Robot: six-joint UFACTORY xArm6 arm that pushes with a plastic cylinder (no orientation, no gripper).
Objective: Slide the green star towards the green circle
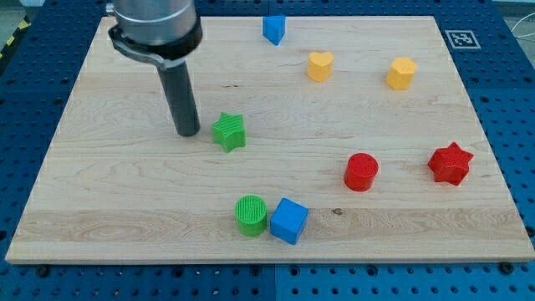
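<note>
The green star (228,132) lies left of the board's middle. The green circle (250,215) stands near the view's bottom, below and slightly right of the star, touching a blue cube (289,221) on its right. My tip (188,132) rests on the board just left of the green star, a small gap apart from it. The dark rod rises from the tip toward the view's top left.
A blue block (273,29) sits at the top. A yellow heart (319,65) and a yellow hexagon (401,73) lie at the upper right. A red circle (361,172) and a red star (450,163) lie at the right. The wooden board (100,201) sits on a blue pegboard.
</note>
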